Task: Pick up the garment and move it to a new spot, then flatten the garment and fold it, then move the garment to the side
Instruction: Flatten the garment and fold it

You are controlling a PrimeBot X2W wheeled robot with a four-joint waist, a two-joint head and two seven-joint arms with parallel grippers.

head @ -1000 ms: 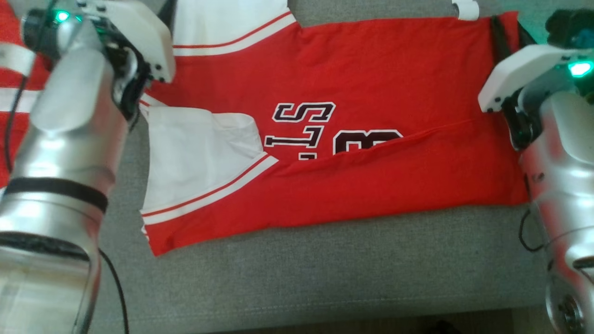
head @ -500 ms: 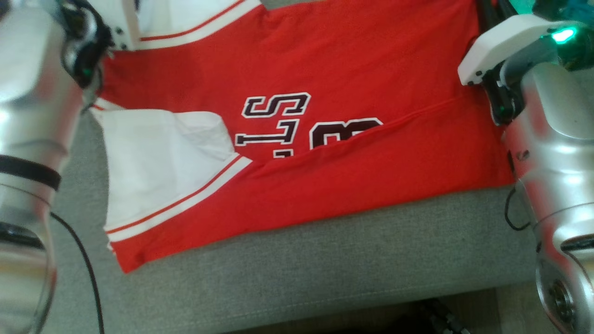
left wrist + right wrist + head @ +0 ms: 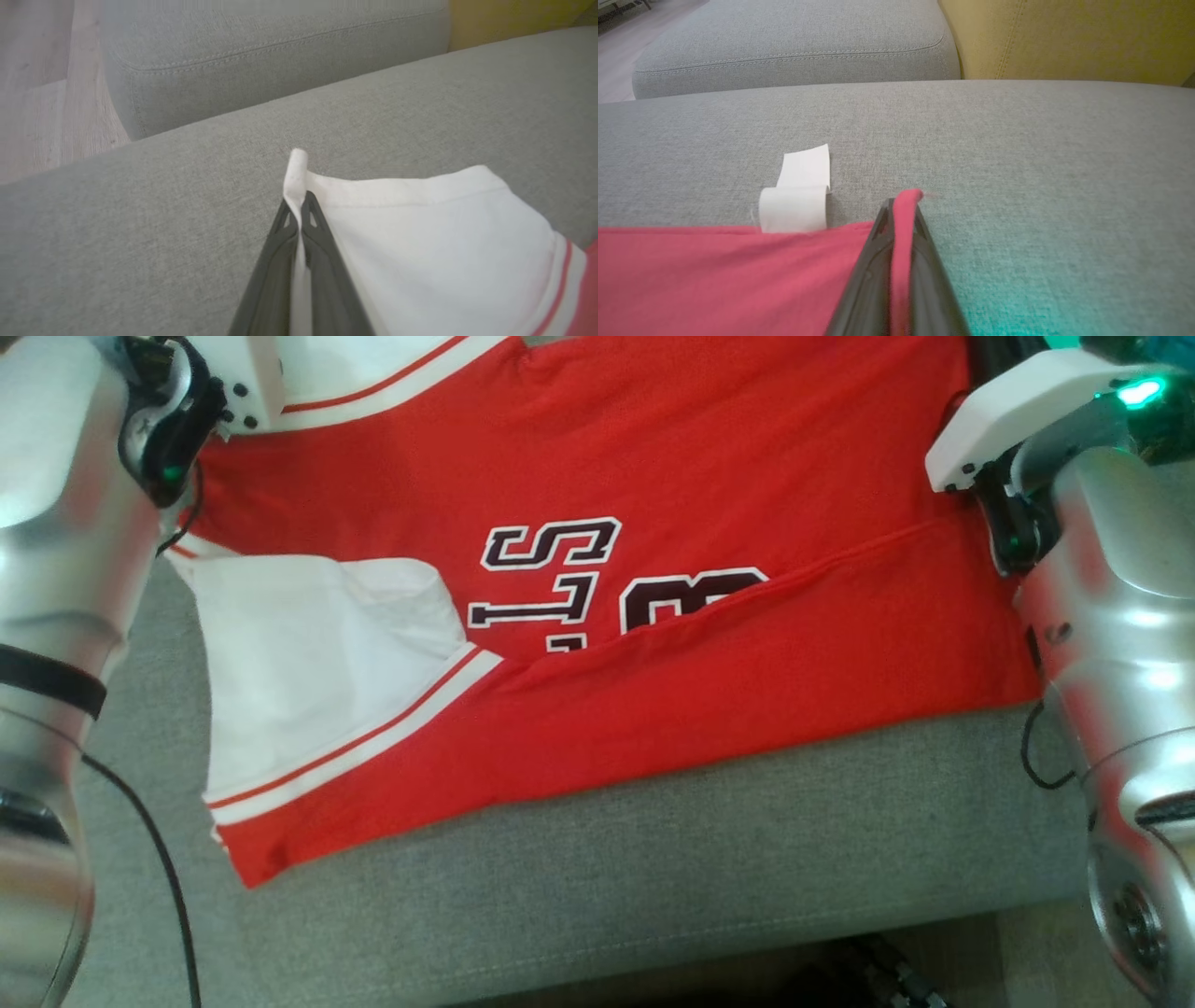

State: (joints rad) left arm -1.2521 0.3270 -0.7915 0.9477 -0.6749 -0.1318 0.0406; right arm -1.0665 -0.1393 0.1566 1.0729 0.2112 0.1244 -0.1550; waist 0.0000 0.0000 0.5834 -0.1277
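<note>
Jersey (image 3: pixel 709 457): top cut off by upper frame edge in head view; upper-left corner behind left forearm (image 3: pixel 56 513), right hem behind right forearm (image 3: pixel 1120 616).
Lettering (image 3: pixel 560 579): lower half under folded red flap (image 3: pixel 747 691).
White tag (image 3: pixel 796 207): lower end behind jersey's edge.
Dark shape (image 3: pixel 868 975), bottom edge: too blurred to identify.

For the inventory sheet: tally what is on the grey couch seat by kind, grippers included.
jersey, red and white: 1
white label at its red hem: 1
grippers: 2, the left gripper shut on its white edge, the right gripper shut on its red edge
Total: 4
</note>
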